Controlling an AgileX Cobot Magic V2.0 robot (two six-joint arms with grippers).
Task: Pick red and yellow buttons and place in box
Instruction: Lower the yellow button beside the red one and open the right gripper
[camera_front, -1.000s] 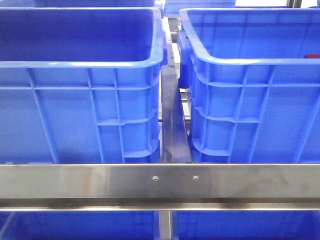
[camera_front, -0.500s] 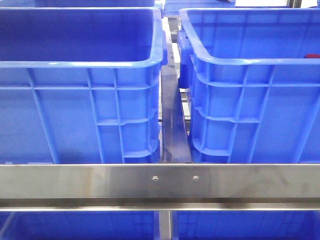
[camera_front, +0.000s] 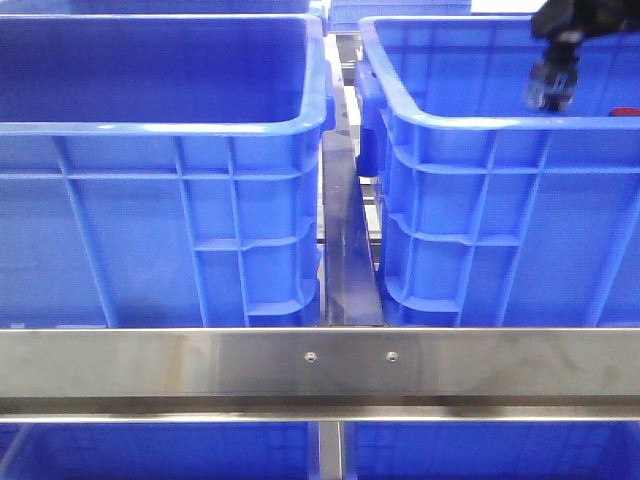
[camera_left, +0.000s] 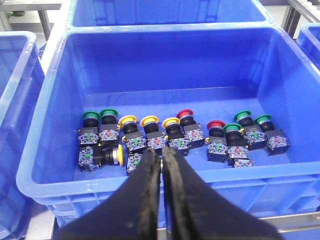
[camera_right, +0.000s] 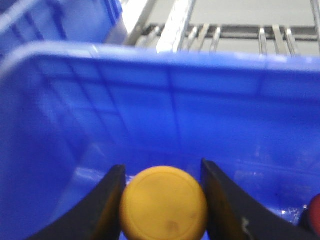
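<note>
Right wrist view gives you the key fact: the right gripper (camera_right: 163, 200) has its fingers clamped on a yellow button (camera_right: 163, 209), held inside the box (camera_right: 200, 75), with a sliver of a red button (camera_right: 315, 210) at 3 o'clock. Your front view shows that gripper at 1 o'clock, over the right-hand crate. Your left gripper (camera_left: 162, 165) hangs with fingers pressed together, holding nothing, above the supply crate (camera_left: 45, 125), where more yellow and red buttons lie among green buttons (camera_left: 107, 114). You likely have one delivery nearly done; several remain.
</note>
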